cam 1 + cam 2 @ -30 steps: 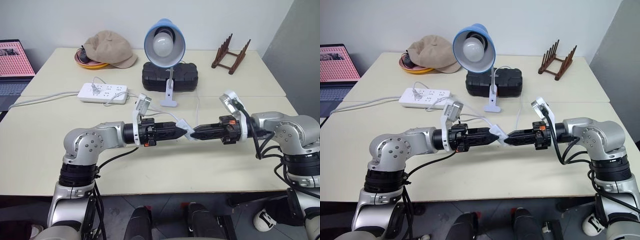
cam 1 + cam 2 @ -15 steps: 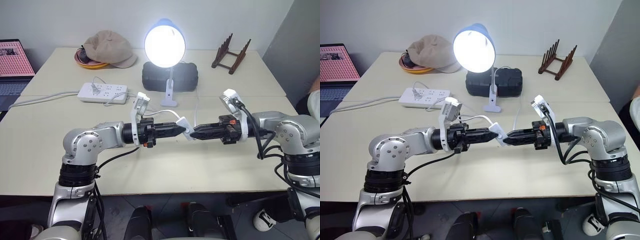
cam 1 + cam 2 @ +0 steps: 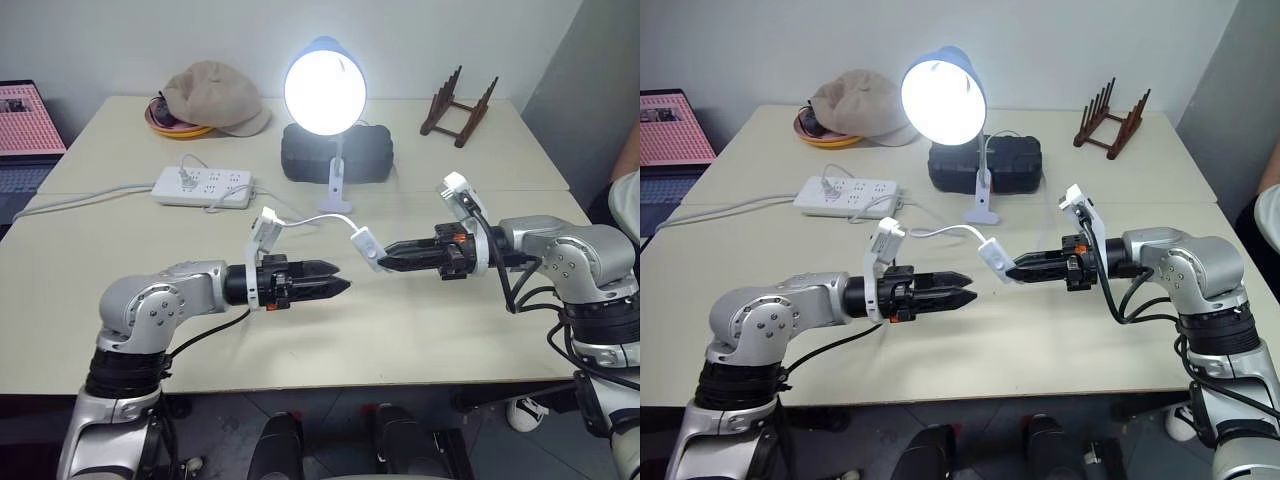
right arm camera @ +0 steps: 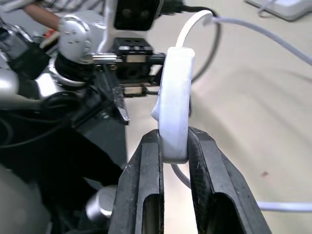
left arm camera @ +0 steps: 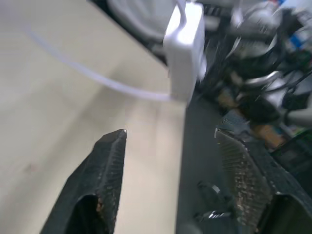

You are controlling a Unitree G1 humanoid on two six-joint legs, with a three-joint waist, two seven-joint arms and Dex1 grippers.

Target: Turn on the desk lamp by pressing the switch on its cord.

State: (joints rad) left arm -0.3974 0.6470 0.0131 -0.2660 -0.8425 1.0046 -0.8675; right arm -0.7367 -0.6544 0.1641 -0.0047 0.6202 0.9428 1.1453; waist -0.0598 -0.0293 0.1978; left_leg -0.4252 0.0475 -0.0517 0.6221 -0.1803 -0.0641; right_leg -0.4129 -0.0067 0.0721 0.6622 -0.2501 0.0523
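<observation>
The desk lamp (image 3: 325, 90) stands at the back middle of the table on its white clip base (image 3: 336, 205), and its bulb is lit. From it the thin white cord (image 3: 310, 221) runs forward to the switch (image 3: 366, 247), which hangs above the table. My right gripper (image 3: 385, 262) is shut on the switch (image 4: 174, 107), pinching its lower end between both fingers. My left gripper (image 3: 340, 288) is open, a short way left of and below the switch (image 5: 185, 48), and touches nothing.
A white power strip (image 3: 202, 186) with its thick cable lies at the back left. Behind it sits a beige cap (image 3: 212, 95), and to its left a laptop (image 3: 25, 120). A black case (image 3: 335, 155) stands behind the lamp, a wooden rack (image 3: 458, 95) at the back right. A person's sleeve (image 3: 628, 200) shows at the right edge.
The lamp went from dark to lit. My left gripper has let go of the switch, opened, and drawn back left and down. The right gripper still holds the switch.
</observation>
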